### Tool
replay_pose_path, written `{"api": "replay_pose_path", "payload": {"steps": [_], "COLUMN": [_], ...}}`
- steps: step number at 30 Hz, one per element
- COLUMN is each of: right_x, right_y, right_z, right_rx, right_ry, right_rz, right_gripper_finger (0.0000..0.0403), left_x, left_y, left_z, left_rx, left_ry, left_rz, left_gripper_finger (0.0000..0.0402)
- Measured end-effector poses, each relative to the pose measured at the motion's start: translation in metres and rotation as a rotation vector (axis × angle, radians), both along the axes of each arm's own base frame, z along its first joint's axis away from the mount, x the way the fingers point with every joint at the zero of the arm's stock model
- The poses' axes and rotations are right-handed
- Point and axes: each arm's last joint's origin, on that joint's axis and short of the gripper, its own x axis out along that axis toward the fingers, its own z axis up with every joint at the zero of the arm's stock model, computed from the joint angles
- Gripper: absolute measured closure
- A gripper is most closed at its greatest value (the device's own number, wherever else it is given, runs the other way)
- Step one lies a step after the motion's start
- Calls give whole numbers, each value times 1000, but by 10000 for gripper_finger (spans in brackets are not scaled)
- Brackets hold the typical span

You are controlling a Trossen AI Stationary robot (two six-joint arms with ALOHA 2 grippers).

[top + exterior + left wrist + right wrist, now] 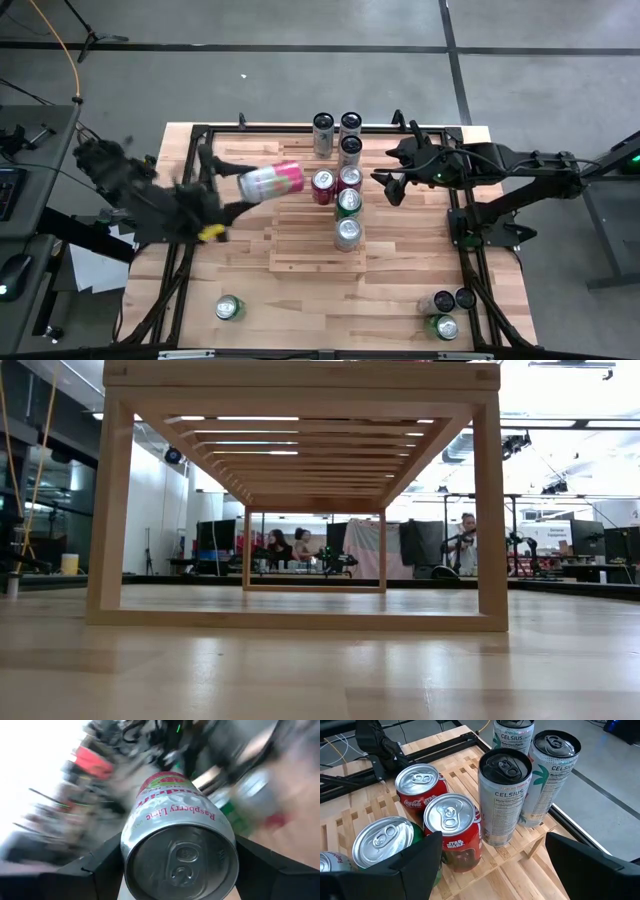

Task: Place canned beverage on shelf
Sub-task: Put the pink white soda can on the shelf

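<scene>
A wooden table is seen from above, with a pale slatted shelf (305, 235) set at its middle. The left gripper (232, 197) is clamped on a pink and silver can (271, 181), which is carried in the air, tilted almost onto its side. In the left wrist view the can (179, 845) is seen gripped between the two dark fingers (97, 870), its top end towards the camera.

The can's long axis is judged to lie nearly flat, running across the table from the gripper towards the shelf's middle. The can hangs over the shelf's left edge. The standing cans, among them a red can (323, 186) and a green can (348, 202), are grouped on the shelf's right part, just beyond the carried can's far end. The bare slats on the left and front of the shelf lie nearest the left arm.

For a placing, the can is judged to need turning upright before it is lowered onto free slats, clear of the red can.

The right gripper (385, 187) is held with its jaws apart and empty, near the tall silver cans (502, 797) at the shelf's right rear, and is seemingly waiting.
</scene>
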Motion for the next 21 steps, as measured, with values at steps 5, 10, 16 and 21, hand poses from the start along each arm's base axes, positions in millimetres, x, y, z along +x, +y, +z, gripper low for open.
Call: {"api": "replay_pose_path", "payload": {"steps": [5,10,16,21], "right_x": [0,0,0,0], "right_y": [0,0,1,1], "right_z": [0,0,0,0], "right_rx": [6,8,23,33], "right_ry": [-5,-4,-3,-7], "right_rz": [-4,-1,18,13], "right_gripper_finger": [64,64,64,64], "left_x": [23,32,21,31], "left_y": [-12,-19,-6,-3], "left_z": [-12,-23,-26,-33], "left_rx": [433,300,-239,-521], "left_ry": [186,208,309,453], "left_rz": [107,-2,-115,-251], "left_gripper_finger": [127,127,127,127]}}
